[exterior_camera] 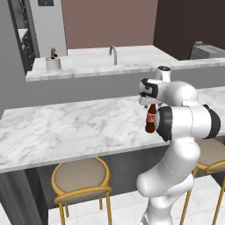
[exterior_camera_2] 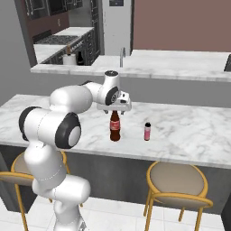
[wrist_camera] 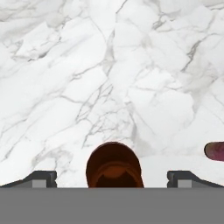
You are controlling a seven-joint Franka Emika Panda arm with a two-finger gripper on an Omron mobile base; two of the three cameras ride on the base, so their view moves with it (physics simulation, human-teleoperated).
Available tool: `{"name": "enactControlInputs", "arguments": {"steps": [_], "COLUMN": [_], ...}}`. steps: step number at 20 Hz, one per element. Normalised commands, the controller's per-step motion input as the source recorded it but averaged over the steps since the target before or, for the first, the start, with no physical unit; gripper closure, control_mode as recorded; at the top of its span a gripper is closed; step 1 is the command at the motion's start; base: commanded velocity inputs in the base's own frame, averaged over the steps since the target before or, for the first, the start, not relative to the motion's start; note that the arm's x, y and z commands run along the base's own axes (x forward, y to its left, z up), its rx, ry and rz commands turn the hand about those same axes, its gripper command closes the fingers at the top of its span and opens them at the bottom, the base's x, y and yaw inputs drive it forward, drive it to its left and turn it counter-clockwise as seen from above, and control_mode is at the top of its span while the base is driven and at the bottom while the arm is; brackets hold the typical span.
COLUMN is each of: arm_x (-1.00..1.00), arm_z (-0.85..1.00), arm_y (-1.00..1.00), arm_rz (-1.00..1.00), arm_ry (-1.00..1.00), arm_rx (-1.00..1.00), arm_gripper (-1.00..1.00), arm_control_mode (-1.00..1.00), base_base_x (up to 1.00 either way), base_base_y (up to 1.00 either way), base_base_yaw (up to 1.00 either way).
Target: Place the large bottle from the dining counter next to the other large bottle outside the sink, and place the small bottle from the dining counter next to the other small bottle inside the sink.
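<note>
Large bottle [exterior_camera_2: 115, 127] upright on dining counter [exterior_camera_2: 189, 131], gripper [exterior_camera_2: 116, 108] directly above.
Left base: large bottle [exterior_camera: 150, 118] beside arm. Right base: small bottle [exterior_camera_2: 147, 131] just right of it. Hand: jaws spread wide either side of bottle top [wrist_camera: 114, 165], not gripping.

Even, diffuse rendered lighting is observed throughout; no single source is indicated. The marbled table [exterior_camera_2: 189, 131] is brightly lit, without glare. Only faint shadows are cast. Edges are slightly soft and pixelated; no lens distortion is noted.
</note>
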Motion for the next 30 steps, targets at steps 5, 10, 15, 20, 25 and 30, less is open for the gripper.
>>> {"name": "enactControlInputs", "arguments": {"steps": [5, 10, 15, 20, 25, 30], "arm_x": [0.0, 0.0, 0.0, 0.0, 0.0, -0.01], "arm_z": [0.0, 0.0, 0.0, 0.0, 0.0, 0.0], "arm_y": [0.0, 0.0, 0.0, 0.0, 0.0, 0.0], "arm_rz": [0.0, 0.0, 0.0, 0.0, 0.0, 0.0], "arm_ry": [0.0, 0.0, 0.0, 0.0, 0.0, 0.0], "arm_rx": [0.0, 0.0, 0.0, 0.0, 0.0, 0.0], "arm_gripper": [-1.0, -1.0, -1.0, 1.0, 1.0, 1.0], "arm_control_mode": [-1.0, -1.0, -1.0, -1.0, -1.0, -1.0], "base_base_x": [0.0, 0.0, 0.0, 0.0, 0.0, 0.0], "base_base_y": [0.0, 0.0, 0.0, 0.0, 0.0, 0.0], "base_base_yaw": [0.0, 0.0, 0.0, 0.0, 0.0, 0.0]}}
